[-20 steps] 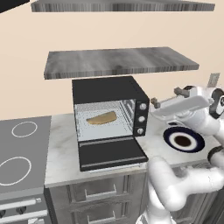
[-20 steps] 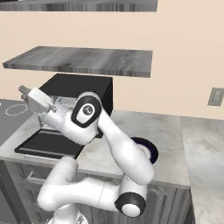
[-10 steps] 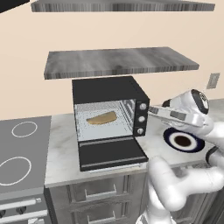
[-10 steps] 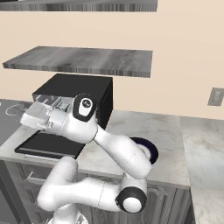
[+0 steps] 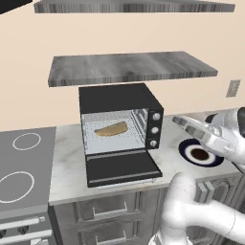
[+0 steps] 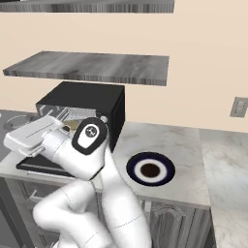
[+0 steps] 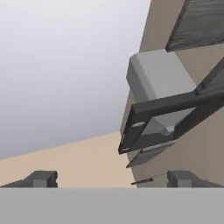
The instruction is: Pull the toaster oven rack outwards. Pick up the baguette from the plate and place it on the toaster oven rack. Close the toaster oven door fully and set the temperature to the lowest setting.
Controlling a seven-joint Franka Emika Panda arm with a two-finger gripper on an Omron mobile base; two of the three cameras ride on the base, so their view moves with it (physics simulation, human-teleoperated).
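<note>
The toaster oven door (image 5: 122, 167) hangs open, lying flat over the counter's front. Inside the cavity the baguette (image 5: 111, 129) lies on the toaster oven rack (image 5: 119, 139). The temperature knob (image 5: 155, 116) tops a column of three on the right panel. The plate (image 5: 201, 154) (image 6: 150, 170) stands bare on the counter right of the oven. My gripper (image 5: 178, 121) (image 7: 111, 178) hovers right of the knob panel, above the plate's left side. It is open, its fingertips (image 7: 42, 178) wide apart with nothing between them. In the right base view my arm hides most of the oven's front.
A grey stove top (image 5: 24, 167) adjoins the counter on the left. A grey shelf (image 5: 129, 68) hangs just above the oven (image 6: 82, 99). Cabinet drawers (image 5: 110, 210) sit below the counter edge. A wall socket (image 5: 233, 88) is at the right.
My hand has swung down and leftward, towards the oven's right front, rolling as it goes. The baguette, the door and the plate have stayed where they were.
</note>
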